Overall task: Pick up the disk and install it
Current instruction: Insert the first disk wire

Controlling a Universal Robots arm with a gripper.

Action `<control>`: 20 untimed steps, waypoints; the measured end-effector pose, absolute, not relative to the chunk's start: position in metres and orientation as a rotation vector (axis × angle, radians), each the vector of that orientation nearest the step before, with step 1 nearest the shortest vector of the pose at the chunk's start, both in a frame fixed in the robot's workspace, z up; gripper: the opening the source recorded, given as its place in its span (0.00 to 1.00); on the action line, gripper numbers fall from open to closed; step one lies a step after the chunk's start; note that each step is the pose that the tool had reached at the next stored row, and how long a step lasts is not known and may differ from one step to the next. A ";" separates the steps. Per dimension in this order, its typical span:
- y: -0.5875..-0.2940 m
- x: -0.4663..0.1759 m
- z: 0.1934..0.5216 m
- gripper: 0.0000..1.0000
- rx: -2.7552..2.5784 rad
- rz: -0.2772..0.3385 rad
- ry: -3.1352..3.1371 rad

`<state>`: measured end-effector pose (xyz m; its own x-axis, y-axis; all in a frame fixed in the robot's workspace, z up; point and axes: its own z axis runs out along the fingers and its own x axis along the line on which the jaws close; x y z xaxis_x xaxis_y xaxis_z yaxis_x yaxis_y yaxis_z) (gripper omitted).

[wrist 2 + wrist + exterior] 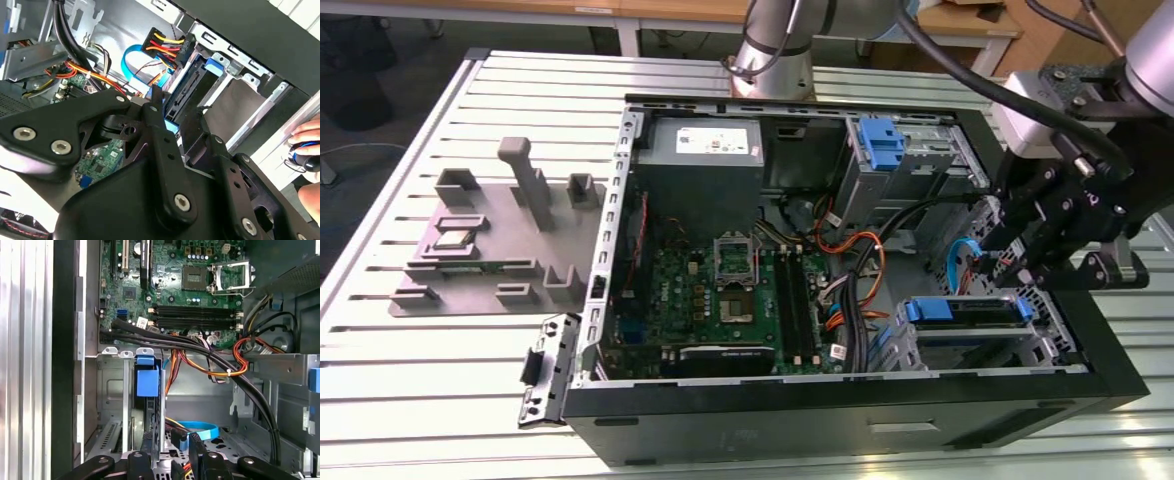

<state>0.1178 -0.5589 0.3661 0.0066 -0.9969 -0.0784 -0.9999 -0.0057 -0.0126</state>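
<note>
An open computer case [607, 250] sat on a slatted metal table [400, 390], with a grey plastic rack [494, 250] on the exterior view's left. Inside the case, the green circuit board [727, 300] lay in the middle. Further to the exterior view's right, the disk [963, 311], in its blue frame, sat in the metal bay [1047, 335] by the case's near corner. The black claw [1047, 235] hung just above it, holding nothing; how far its jaws stood apart could not be told. Judging by this, the disk looked already seated, so the install step seemed nearly or fully done.
</note>
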 end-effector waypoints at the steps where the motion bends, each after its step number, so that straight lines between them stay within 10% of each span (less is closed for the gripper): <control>1: -0.559 0.118 0.364 0.42 -2.182 0.072 2.169; 20: -0.559 0.118 0.353 0.42 -2.184 0.068 2.171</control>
<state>0.1176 -0.5591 0.3530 0.0067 -0.9972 -0.0744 -0.9999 -0.0058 -0.0126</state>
